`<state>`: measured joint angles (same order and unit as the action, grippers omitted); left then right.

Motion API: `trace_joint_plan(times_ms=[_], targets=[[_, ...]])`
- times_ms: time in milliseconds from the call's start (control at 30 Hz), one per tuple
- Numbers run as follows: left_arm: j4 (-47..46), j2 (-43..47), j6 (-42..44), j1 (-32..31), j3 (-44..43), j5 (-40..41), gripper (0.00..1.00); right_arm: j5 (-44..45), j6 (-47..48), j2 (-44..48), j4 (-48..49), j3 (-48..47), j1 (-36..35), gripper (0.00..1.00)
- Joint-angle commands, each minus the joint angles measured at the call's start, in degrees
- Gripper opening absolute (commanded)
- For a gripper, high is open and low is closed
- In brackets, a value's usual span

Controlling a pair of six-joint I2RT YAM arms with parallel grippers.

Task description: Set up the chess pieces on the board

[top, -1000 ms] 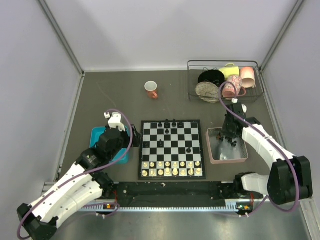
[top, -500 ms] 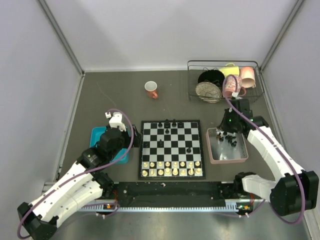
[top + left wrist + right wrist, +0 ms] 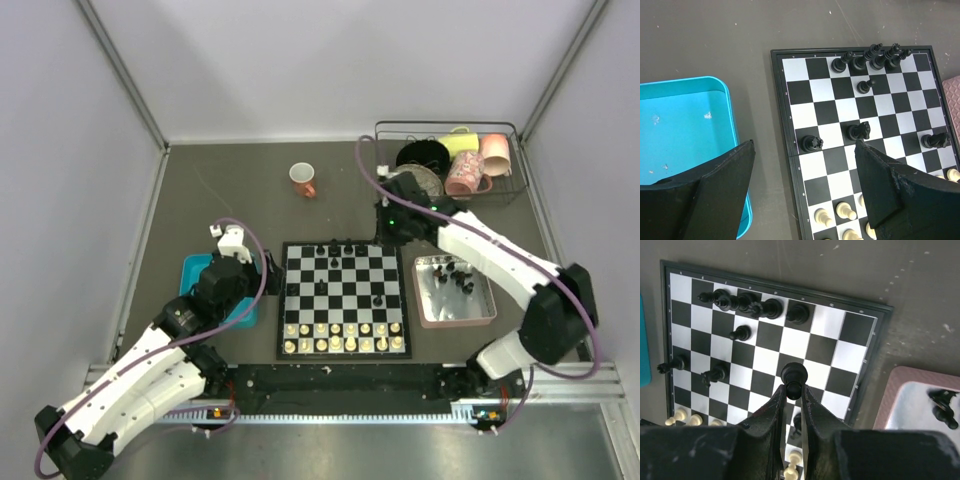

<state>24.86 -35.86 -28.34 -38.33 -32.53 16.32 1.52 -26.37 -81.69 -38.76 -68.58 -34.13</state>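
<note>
The right end effector [image 3: 793, 389] is pressed together on the head of one black pawn [image 3: 793, 374]. Its round base shows above the fingertips, over the far right part of the chessboard [image 3: 350, 285]. It touches no square, and in the overhead view the arm hides it altogether. The left end effector [image 3: 804, 146] is spread wide with nothing between its blunt black fingers, at the chessboard's left edge. On the chessboard's far row the glossy black pieces [image 3: 874, 56] crowd and overlap, so their number is hard to tell. Four more stand singly on squares nearer the middle. Cream pieces [image 3: 343, 343] line the chessboard's near rows, cut off in both wrist views. A pink tray [image 3: 455, 323] just right of the chessboard holds a few more black figures, too small to name. A teal tray [image 3: 685, 130] lies just left of the chessboard on the grey desk [image 3: 250, 190].
</note>
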Motion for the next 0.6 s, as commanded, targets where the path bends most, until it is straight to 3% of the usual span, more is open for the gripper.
trace_joint_plan(times_ms=[0, 300, 567], targets=[[-1.6, 1.1, -0.1, -0.2, 0.5, 0.4, 0.86, 3.6, -0.2, -7.2, 0.6, -6.7, -4.4, 0.01], [-1.0, 1.8, 0.0, -0.1, 1.0, 0.7, 0.85, 6.5, -3.2, -18.2, 2.9, -10.5, -9.4, 0.01], [-0.8, 2.2, 0.2, -0.2, 1.2, 1.0, 0.86, 7.9, -4.3, -22.3, 3.8, -11.2, -11.2, 0.01]])
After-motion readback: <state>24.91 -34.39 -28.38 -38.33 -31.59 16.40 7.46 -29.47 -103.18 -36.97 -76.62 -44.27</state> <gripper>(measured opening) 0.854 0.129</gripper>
